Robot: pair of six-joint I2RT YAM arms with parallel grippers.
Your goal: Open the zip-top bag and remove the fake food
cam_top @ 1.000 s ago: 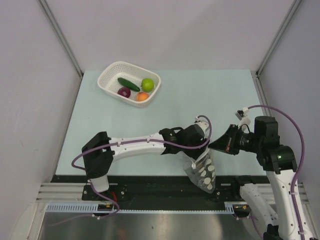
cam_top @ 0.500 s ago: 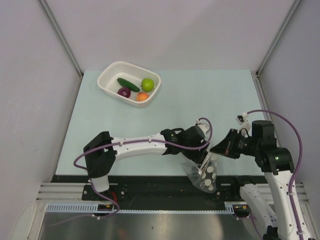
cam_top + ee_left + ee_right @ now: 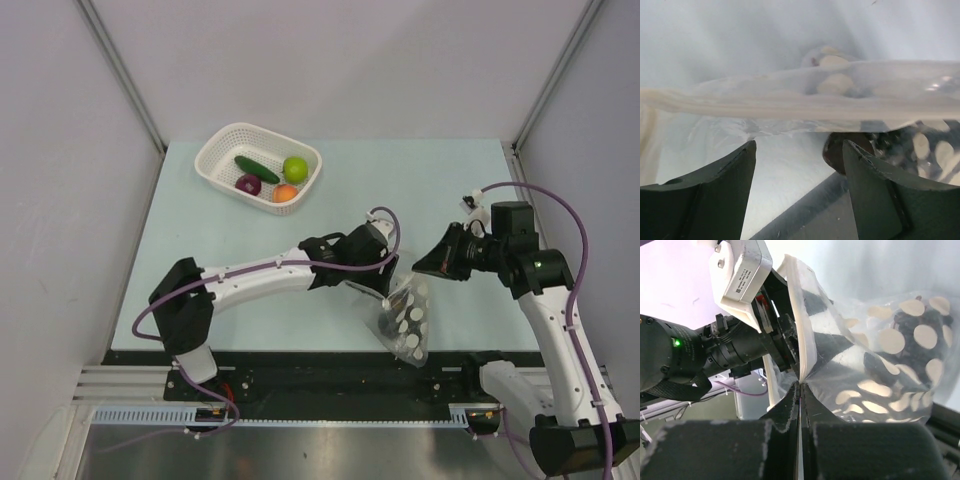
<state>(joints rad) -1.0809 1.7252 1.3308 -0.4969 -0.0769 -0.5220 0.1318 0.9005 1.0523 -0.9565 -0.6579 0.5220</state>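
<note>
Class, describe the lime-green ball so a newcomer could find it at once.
Start at the table's far left corner, where a white perforated basket sits. At its right end lies the lime-green ball, round and bright, unlike the long dark cucumber.

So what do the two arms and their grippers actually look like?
Both arms are alike: the left arm and right arm have white tubular links with black joint housings, and a purple cable loops along each. The left gripper and right gripper have dark, wedge-shaped fingers. A small green light glows on the left wrist.
</note>
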